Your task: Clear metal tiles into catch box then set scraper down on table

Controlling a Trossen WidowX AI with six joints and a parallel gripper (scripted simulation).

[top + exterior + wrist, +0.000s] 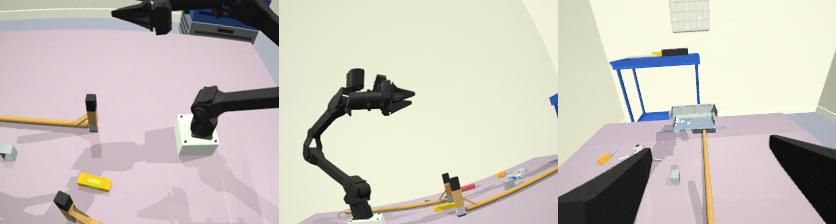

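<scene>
My gripper point(113, 14) point(413, 97) point(710, 145) is open and empty, high above the table and pointing level toward the far end. The long scraper point(42, 121) point(511, 194) point(706, 175) lies on the table, its black-topped grip point(91, 110) point(456, 195) upright near the arm. Its dark head point(704, 131) is at the front of the catch box point(676, 111). Small pale and orange bits point(690, 119) show in or at the box, too small to identify. Thin grey strips show beside the head; the steel plate's surface and any tiles on it cannot be made out.
A second wooden-handled tool point(62, 200) point(447, 187), a yellow block point(94, 181) point(444, 206), a grey block point(8, 152) point(508, 184) point(675, 176), a red block point(468, 187) and an orange-handled tool point(501, 174) point(604, 158) lie around. A blue cart point(658, 62) stands beyond the table.
</scene>
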